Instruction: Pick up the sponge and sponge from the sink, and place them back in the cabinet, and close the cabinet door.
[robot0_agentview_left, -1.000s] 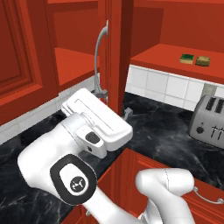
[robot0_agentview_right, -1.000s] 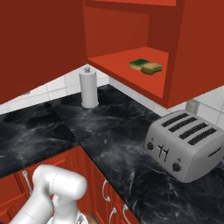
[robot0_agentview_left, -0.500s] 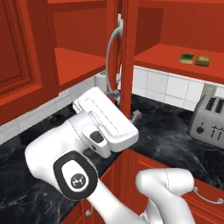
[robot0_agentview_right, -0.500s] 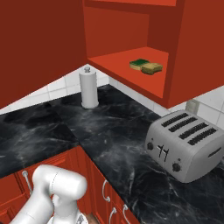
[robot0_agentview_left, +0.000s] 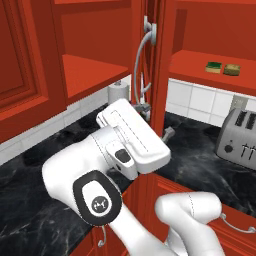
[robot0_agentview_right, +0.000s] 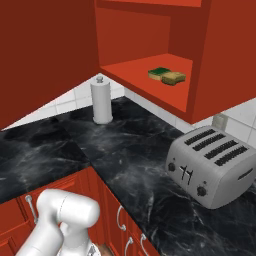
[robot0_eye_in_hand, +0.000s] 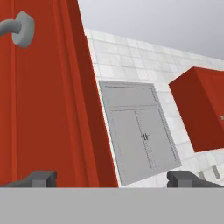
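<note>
Both sponges lie side by side on the red shelf of the open cabinet (robot0_agentview_right: 150, 30): the yellow-green sponge (robot0_agentview_right: 160, 73) (robot0_agentview_left: 213, 66) and the tan sponge (robot0_agentview_right: 173, 77) (robot0_agentview_left: 231, 69). The cabinet door (robot0_agentview_left: 156, 75) stands edge-on in the left base view, with a curved silver handle (robot0_agentview_left: 142, 55) on it. In the hand view the door (robot0_eye_in_hand: 48, 96) is close on the left, and its edge runs down between the fingertips of my open gripper (robot0_eye_in_hand: 111, 179). Nothing is held. My white hand (robot0_agentview_left: 132, 137) is right beside the door's lower end. The sink is out of view.
A silver toaster (robot0_agentview_right: 212, 167) stands on the black marbled counter (robot0_agentview_right: 125, 155) below the shelf. A paper towel roll (robot0_agentview_right: 102, 100) stands in the corner. Red base cupboards with silver handles (robot0_agentview_right: 120, 217) line the front. A grey double-door unit (robot0_eye_in_hand: 135, 131) shows far off.
My hand has moved right together with the door. The door's edge and its handle have swung a little to the right. The sponges have not moved.
</note>
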